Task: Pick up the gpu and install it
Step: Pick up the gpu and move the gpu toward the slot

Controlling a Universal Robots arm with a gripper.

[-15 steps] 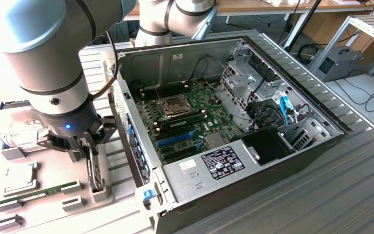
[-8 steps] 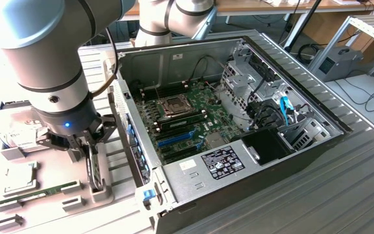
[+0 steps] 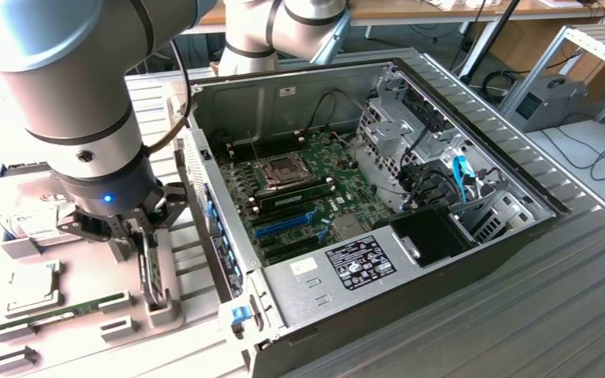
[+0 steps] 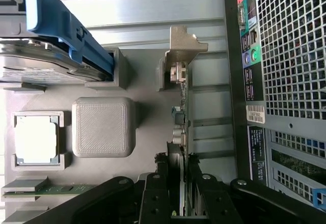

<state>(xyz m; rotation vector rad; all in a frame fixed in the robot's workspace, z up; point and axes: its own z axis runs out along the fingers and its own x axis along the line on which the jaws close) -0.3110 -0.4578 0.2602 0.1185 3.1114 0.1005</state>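
Note:
The gpu (image 3: 154,272) stands on edge in a grey holder on the parts tray, at the exterior view's left of the open computer case (image 3: 513,236). In the wrist view the gpu (image 4: 181,127) shows edge-on, a thin green board with a metal bracket at its far end. My gripper (image 3: 141,236) hangs straight down over it. Its black fingers (image 4: 162,183) sit against both faces of the card's near end, so the gripper (image 4: 179,178) is shut on the card. The card still rests in its holder. Blue expansion slots (image 3: 281,226) lie on the motherboard inside the case.
On the tray lie a silver hard drive (image 4: 41,63) with a blue bracket, a processor (image 4: 35,138), a narrow green RAM stick (image 4: 56,188) and a grey block (image 4: 103,127). The case's perforated rear panel (image 4: 293,51) stands close beside the card.

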